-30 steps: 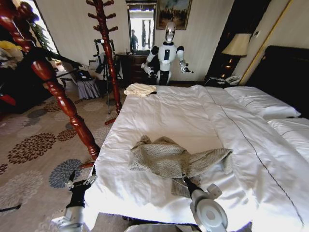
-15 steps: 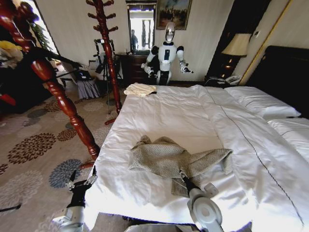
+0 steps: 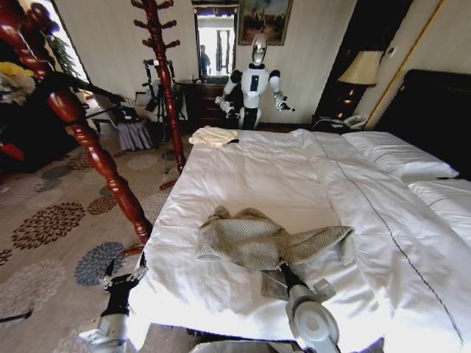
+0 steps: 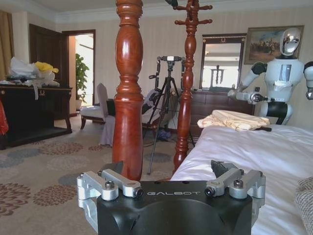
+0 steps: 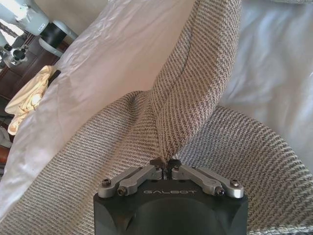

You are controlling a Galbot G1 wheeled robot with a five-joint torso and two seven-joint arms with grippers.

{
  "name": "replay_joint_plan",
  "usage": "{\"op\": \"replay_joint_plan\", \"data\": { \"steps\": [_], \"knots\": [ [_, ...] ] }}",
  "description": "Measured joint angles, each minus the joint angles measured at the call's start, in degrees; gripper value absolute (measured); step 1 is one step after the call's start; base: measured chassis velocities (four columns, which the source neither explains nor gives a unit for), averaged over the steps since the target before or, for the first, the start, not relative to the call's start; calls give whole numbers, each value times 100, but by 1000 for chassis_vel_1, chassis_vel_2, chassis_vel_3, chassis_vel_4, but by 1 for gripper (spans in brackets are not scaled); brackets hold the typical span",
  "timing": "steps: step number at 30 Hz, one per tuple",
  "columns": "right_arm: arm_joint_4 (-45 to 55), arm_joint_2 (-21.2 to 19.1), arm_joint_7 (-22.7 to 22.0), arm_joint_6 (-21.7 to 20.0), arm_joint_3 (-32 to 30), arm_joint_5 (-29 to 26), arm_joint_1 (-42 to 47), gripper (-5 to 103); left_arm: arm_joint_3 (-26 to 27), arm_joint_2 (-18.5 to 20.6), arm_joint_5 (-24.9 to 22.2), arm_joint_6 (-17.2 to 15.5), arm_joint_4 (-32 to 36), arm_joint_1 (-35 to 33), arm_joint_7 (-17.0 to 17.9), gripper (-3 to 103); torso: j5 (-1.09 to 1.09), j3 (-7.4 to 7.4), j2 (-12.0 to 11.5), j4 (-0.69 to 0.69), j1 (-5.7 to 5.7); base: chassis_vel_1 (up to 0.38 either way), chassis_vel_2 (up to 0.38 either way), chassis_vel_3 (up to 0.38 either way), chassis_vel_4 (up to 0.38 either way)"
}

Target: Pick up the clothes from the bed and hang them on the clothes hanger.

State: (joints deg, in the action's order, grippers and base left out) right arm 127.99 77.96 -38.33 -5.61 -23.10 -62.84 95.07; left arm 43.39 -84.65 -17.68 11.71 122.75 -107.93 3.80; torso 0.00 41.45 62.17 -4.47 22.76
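White bedding covers the bed (image 3: 243, 176), which fills most of a hotel-like room with a patterned carpet and a dark headboard on the robot's right. One grey-beige cardigan (image 3: 254, 239) lies crumpled on the duvet near the foot edge, just in front of the robot. The right gripper (image 5: 165, 163) is down on its near side, and in the right wrist view its two fingers are pinched together on a raised ridge of the coarse knit, so the step in hand looks like the pick-up: the grasp is made, the garment not yet lifted clear of the duvet. The left gripper (image 4: 171, 178) hangs off the bed's corner beside the carpet, fingers spread wide and empty. The next move probably calls for a steady lift, high enough for the sleeves to come free without the fold slipping out, then a carry toward the hanger, which cannot be made out from here. Counted: one cardigan, one folded cream cloth (image 3: 213, 136) at the far edge of the bed, two reddish turned-wood posts (image 3: 158, 81), one other robot (image 3: 254, 81) standing by the far wall, one lamp (image 3: 364, 70).
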Motion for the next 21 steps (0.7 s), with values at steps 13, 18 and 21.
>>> {"op": "replay_joint_plan", "data": {
  "steps": [13,18,21],
  "knots": [
    [1525,-462,-1340,-553,-769,-1720,611,2,-21,-3,34,6,-31,-8,4,100,0,0,0,0,0,0,0,0,0],
    [1570,-1261,-1550,-688,-1057,-1298,756,2,-87,-44,118,12,-88,18,7,100,-1,0,0,-1,0,0,0,0,0],
    [1570,-1763,-1301,-672,-1170,-1574,253,2,-120,-59,182,18,-114,29,5,100,1,0,0,2,0,0,0,0,0]
  ]
}}
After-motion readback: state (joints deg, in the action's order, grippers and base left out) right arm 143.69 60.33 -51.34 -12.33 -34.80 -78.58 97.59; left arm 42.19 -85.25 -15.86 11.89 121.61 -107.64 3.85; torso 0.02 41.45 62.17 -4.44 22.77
